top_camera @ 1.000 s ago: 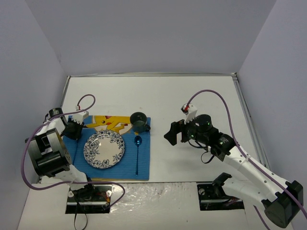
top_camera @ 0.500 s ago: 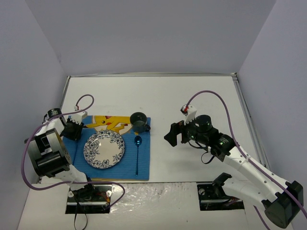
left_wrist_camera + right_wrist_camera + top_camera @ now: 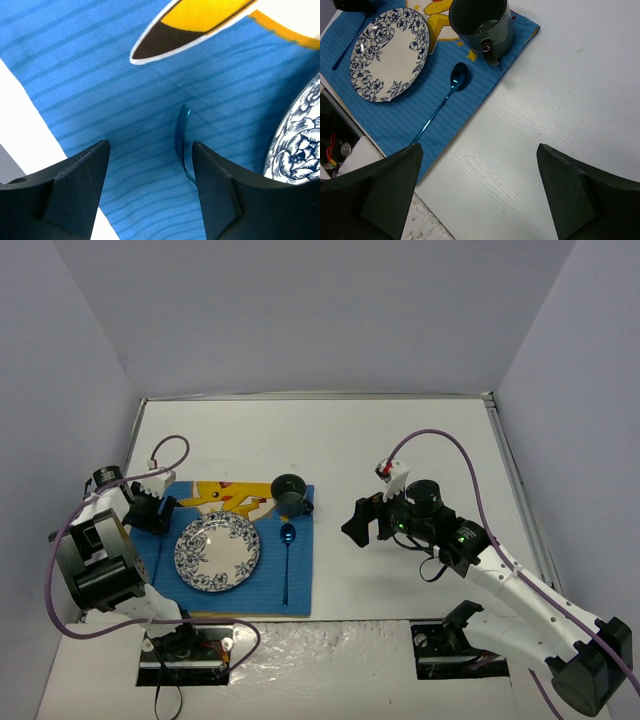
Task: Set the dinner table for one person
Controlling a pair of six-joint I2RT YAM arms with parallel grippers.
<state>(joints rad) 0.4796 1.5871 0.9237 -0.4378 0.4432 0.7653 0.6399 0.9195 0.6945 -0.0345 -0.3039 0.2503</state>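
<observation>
On the white dinner table (image 3: 420, 440) lies a blue placemat (image 3: 300, 585) with a yellow cartoon figure. It carries a blue-patterned plate (image 3: 218, 550), a blue spoon (image 3: 286, 560) to the plate's right and a dark mug (image 3: 291, 493) at its far right corner. My left gripper (image 3: 160, 508) hovers low over the mat's left part, open. In the left wrist view a thin blue utensil (image 3: 182, 142) lies flat on the mat beside the right finger, not gripped. My right gripper (image 3: 352, 525) hangs open and empty over bare table right of the mat.
The right wrist view shows the plate (image 3: 387, 52), spoon (image 3: 442, 102), mug (image 3: 482, 22) and the blue utensil's handle (image 3: 344, 51) left of the plate. Bare white tabletop (image 3: 560, 100) stretches right of the mat. Grey walls close in the table's sides and back.
My left gripper's jaws have spread apart and let go of the thin blue utensil, which now lies on the mat; the gripper drew slightly left. The right arm has hardly moved.
</observation>
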